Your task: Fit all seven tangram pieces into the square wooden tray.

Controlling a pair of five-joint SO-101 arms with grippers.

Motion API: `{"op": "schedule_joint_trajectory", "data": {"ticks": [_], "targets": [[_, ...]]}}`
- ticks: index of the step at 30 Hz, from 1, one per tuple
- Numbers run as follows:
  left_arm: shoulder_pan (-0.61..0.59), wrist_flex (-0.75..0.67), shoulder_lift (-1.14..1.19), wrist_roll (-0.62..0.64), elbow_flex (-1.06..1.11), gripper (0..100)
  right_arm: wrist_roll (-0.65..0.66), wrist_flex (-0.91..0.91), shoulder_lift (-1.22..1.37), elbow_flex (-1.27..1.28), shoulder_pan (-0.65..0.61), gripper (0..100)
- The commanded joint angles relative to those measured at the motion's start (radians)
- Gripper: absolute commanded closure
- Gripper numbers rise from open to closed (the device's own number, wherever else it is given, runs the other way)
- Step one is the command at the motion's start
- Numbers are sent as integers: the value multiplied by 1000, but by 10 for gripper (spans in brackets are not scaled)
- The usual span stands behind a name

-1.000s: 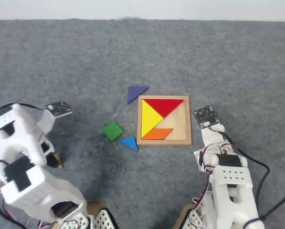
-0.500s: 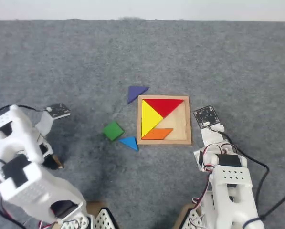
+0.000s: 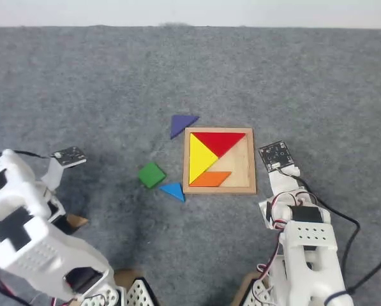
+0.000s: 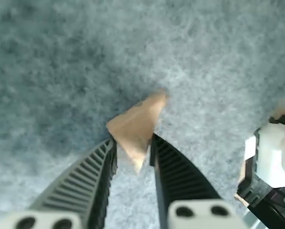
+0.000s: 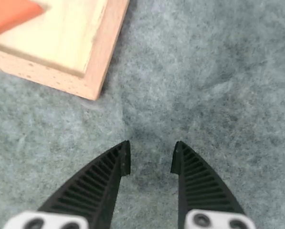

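The square wooden tray [image 3: 251, 160] holds a red triangle [image 3: 219, 141], a yellow triangle [image 3: 200, 159] and an orange parallelogram [image 3: 210, 179]. A purple triangle [image 3: 181, 123], a green square [image 3: 151, 174] and a blue triangle [image 3: 173, 190] lie on the carpet to its left. Far to the left, my left gripper [image 4: 131, 140] is shut on a tan triangle [image 4: 135, 125], whose tip shows beside the arm [image 3: 76, 221]. My right gripper [image 5: 151, 152] stands open over bare carpet, just off a corner of the tray [image 5: 104, 52], where the orange parallelogram [image 5: 8, 12] peeks in.
Grey carpet covers the whole table. The left arm's white body [image 3: 24, 223] fills the near left corner and the right arm's body [image 3: 305, 242] the near right. Open carpet lies behind the tray and between the arms.
The left arm has drawn back to the left and toward the front edge, baring more of the tan triangle. The right arm and the loose pieces have not moved.
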Motion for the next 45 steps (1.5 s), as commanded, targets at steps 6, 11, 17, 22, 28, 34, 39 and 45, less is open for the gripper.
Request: {"op": "schedule_joint_trajectory", "data": {"ticks": [6,11,17,22,28,34,39,45], "targets": [[72,-120,-15,103,-4,799,14,-25,-25,-5,-7,840],[144,-143,-15,106,-22,762,14,-25,-25,-5,-7,840],[117,-296,-14,127,51,806,14,-25,-25,-5,-7,840],[61,-356,-38,132,113,933,14,-25,-25,-5,-7,840],[34,-344,-227,132,209,985,14,-25,-25,-5,-7,840],[41,-344,-528,137,375,985,14,-25,-25,-5,-7,840],[71,-279,-651,244,398,973,14,-22,-25,-5,-7,840],[138,-135,-592,229,237,854,14,-21,-25,-5,-7,840]]}}
